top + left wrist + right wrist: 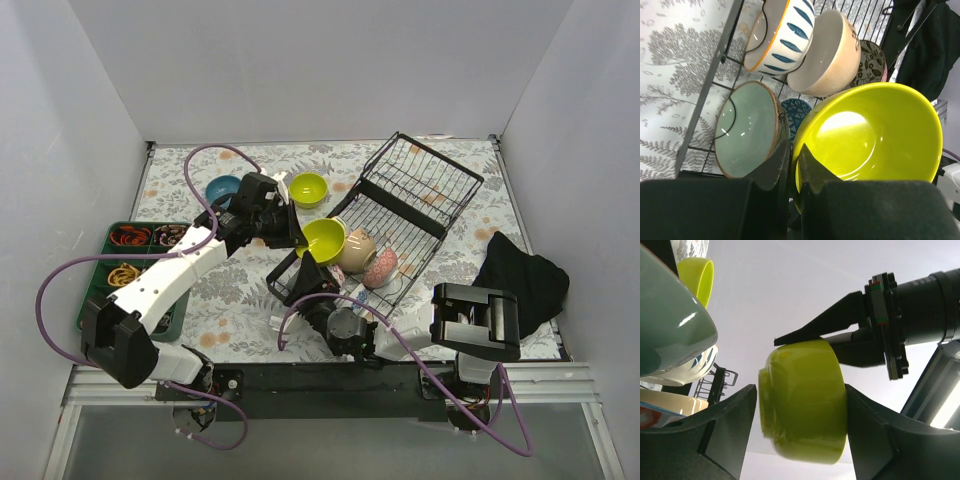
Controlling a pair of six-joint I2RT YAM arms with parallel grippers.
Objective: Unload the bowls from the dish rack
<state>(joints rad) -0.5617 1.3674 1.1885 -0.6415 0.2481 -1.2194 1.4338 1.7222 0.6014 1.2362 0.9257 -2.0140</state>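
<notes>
The left end effector (pixel 792 157) grasps the rim of a lime-yellow bowl (pixel 875 135) above the near end of the dish rack (pixel 410 200). The right end effector (pixel 800 390) is released, around this bowl.

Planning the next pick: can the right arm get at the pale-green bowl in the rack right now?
Not yet: the right arm's fingers stand open around the lime-yellow bowl, and the left arm's fingers hold it clear above the pale-green bowl.

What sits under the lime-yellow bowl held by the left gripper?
The dish rack with bowls in it: a beige bowl, a leaf-patterned bowl and a blue-patterned bowl peek past the lime-yellow bowl. Their lower parts are covered.
</notes>
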